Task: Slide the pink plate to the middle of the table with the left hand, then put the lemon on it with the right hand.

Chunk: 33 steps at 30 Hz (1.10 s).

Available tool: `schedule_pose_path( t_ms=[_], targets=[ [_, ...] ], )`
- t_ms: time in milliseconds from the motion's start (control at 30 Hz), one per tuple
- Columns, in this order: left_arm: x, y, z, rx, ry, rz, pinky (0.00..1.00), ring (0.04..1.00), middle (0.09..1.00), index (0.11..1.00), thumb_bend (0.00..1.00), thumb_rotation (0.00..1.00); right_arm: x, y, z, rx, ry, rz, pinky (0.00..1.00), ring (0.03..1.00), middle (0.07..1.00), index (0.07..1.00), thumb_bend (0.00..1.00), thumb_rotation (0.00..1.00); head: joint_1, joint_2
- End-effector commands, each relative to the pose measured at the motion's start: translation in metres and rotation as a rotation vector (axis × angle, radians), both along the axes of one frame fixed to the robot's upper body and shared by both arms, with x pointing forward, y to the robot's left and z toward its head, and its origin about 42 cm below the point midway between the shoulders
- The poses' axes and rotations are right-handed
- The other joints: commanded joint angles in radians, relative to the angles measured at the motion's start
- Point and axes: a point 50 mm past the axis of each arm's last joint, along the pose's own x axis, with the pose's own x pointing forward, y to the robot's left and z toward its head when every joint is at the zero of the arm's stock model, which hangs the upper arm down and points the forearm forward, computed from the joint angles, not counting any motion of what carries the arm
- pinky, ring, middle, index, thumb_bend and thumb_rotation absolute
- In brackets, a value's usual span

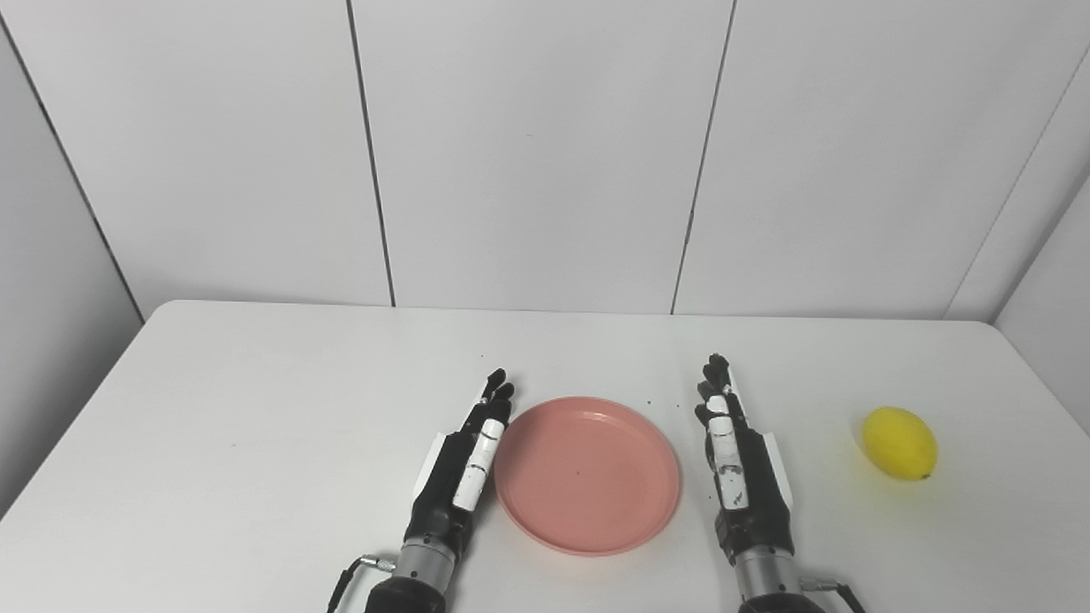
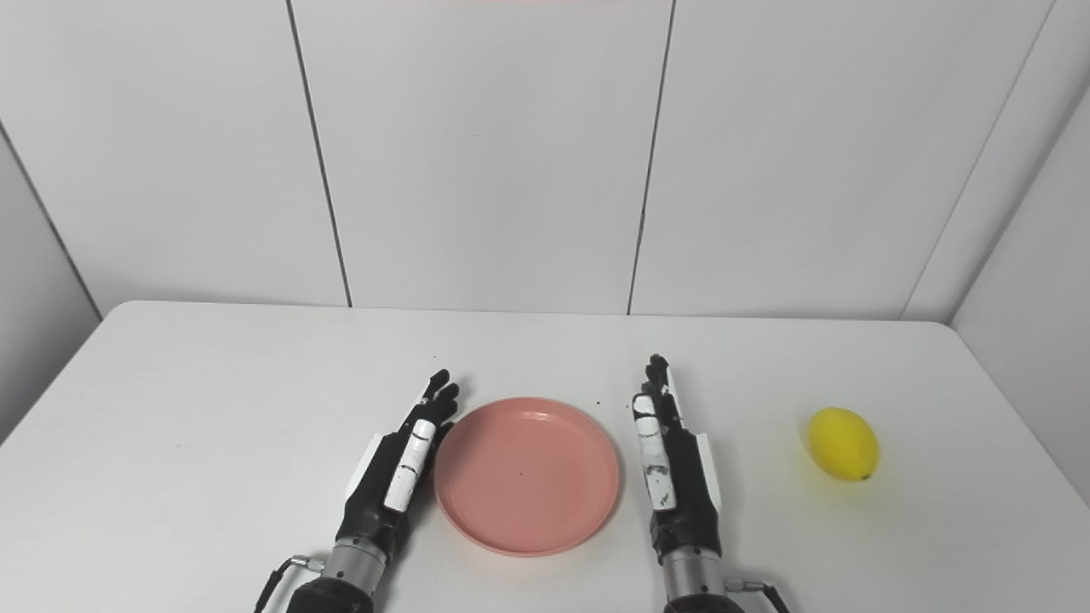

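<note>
Flanking pink plate, hands empty.

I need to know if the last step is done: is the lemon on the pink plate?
No: the lemon lies on the bare table, right of the right robot hand, apart from the empty pink plate.

Pink plate, yellow lemon

Empty pink plate lies mid-table; yellow lemon well right.
</note>
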Motion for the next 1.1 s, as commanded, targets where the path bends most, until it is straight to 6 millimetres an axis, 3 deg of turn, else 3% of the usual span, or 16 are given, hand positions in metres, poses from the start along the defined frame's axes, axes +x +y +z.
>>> schedule_pose_path(
  t_ms=[0,233,400,433,467,500,600,700,1067],
  targets=[
    [-0.006,0.008,-0.019,0.023,0.028,0.037,0.92,0.937,0.951,0.949,0.59,1.0,0.002,-0.003,0.027,-0.016,-0.103,-0.033,1.0,1.0,0.982,0.971,0.73,1.0,-0.004,-0.001],
    [-0.001,0.012,-0.025,-0.032,0.018,0.044,0.91,0.936,0.952,0.952,0.61,1.0,0.004,-0.032,0.045,-0.257,-0.2,-0.252,0.98,0.967,0.956,0.951,0.62,0.97,-0.036,0.0],
    [0.003,0.015,-0.028,-0.067,0.029,0.03,0.9,0.931,0.946,0.948,0.63,1.0,0.001,-0.063,0.05,-0.423,-0.203,-0.415,0.95,0.964,0.959,0.953,0.65,0.92,-0.064,-0.001],
    [0.003,0.015,-0.028,-0.071,0.031,0.027,0.9,0.935,0.951,0.952,0.64,1.0,0.001,-0.067,0.051,-0.446,-0.2,-0.45,0.92,0.949,0.951,0.947,0.64,0.75,-0.064,-0.001],
    [0.003,0.017,-0.028,-0.071,0.031,0.024,0.9,0.936,0.952,0.954,0.64,1.0,0.0,-0.073,0.052,-0.469,-0.178,-0.503,0.91,0.945,0.949,0.945,0.64,0.71,-0.07,-0.003],
    [0.004,0.017,-0.028,-0.07,0.032,0.022,0.9,0.937,0.954,0.955,0.64,1.0,0.0,-0.076,0.053,-0.484,-0.162,-0.538,0.91,0.941,0.945,0.944,0.66,0.57,-0.071,-0.003],
    [0.003,0.021,-0.028,-0.068,0.034,0.019,0.9,0.938,0.954,0.956,0.65,1.0,-0.004,-0.086,0.056,-0.513,-0.094,-0.623,0.91,0.948,0.951,0.947,0.69,0.44,-0.096,0.001],
    [0.003,0.024,-0.027,-0.093,0.044,0.009,0.92,0.951,0.966,0.97,0.65,1.0,-0.008,-0.094,0.059,-0.549,-0.053,-0.675,0.85,0.933,0.965,0.952,0.76,0.46,-0.124,0.004],
    [0.004,0.03,-0.023,-0.172,0.053,-0.028,0.98,0.99,0.999,1.0,0.64,1.0,-0.019,-0.118,0.063,-0.634,-0.041,-0.726,0.81,0.896,0.924,0.924,0.81,0.36,-0.251,0.013]
  ],
)
